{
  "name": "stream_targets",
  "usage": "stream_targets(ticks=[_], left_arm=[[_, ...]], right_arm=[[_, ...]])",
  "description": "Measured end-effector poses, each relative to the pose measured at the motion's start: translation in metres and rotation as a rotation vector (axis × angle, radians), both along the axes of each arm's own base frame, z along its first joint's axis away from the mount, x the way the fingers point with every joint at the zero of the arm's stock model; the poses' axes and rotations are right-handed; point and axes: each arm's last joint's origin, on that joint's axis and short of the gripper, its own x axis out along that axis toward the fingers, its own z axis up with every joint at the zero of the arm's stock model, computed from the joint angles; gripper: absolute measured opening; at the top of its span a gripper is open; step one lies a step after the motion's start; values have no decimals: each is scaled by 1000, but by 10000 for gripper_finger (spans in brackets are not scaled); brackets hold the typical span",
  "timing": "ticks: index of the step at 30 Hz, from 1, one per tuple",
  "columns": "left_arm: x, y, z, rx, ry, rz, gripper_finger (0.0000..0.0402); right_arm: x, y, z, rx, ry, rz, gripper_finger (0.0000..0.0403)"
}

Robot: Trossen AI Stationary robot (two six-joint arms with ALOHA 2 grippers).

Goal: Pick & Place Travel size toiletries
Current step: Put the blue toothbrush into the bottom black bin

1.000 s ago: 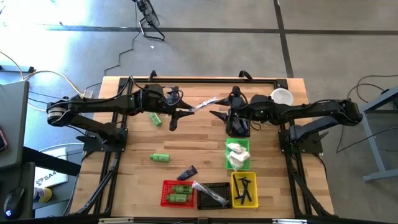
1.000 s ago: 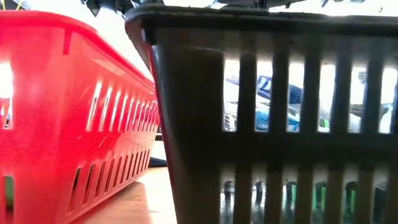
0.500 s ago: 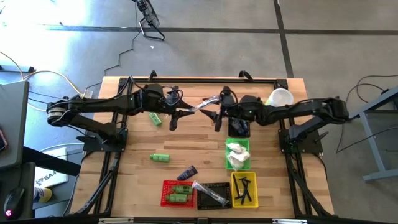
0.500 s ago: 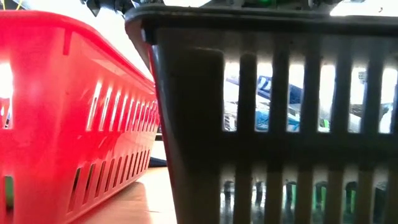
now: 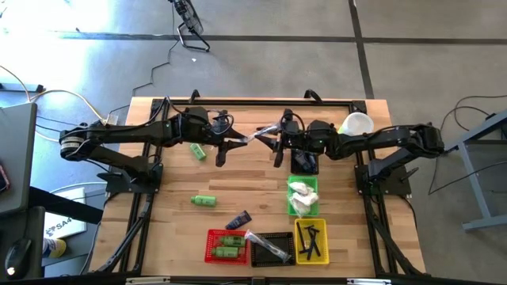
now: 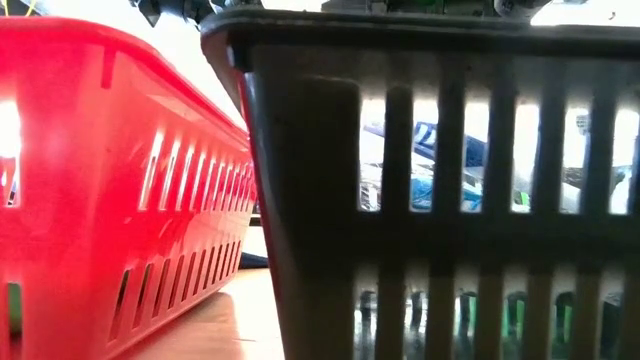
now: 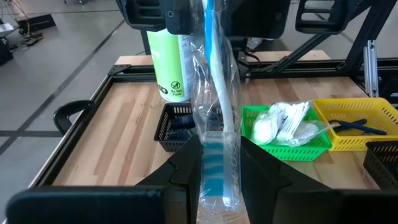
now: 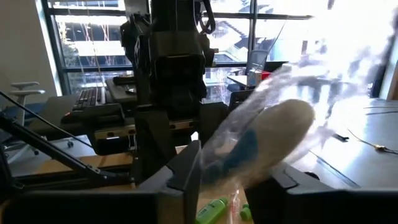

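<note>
The wrapped toothbrush (image 5: pixel 262 132) hangs in the air above the far half of the table (image 5: pixel 253 186), its long axis running between the two arms. The left gripper (image 5: pixel 238 142) clamps one end; the right gripper (image 5: pixel 279 141) brackets the other end with fingers narrowing, grip unconfirmed. Countable near the table's front edge: four baskets, one loose green bottle, one navy tube.

wooden table (image 5: pixel 174 229), loose green bottles (image 5: pixel 203 201), mesh baskets (image 5: pixel 310 241)
</note>
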Motion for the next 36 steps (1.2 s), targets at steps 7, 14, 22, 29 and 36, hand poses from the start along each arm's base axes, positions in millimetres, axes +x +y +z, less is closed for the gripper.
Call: stream_targets(ticks=[7,14,22,29,36], left_arm=[[0,0,0,2,1,3,81],[0,0,-1,1,6,4,81],[0,0,-1,0,8,3,86],[-1,0,-3,21,34,12,148],[-6,-1,1,14,30,13,182]], right_arm=[[0,0,0,-14,5,5,37],[0,1,-1,-14,8,11,21],[0,1,-1,-15,8,18,18],[0,0,-1,-18,15,16,19],[-2,0,-2,-16,42,6,19]])
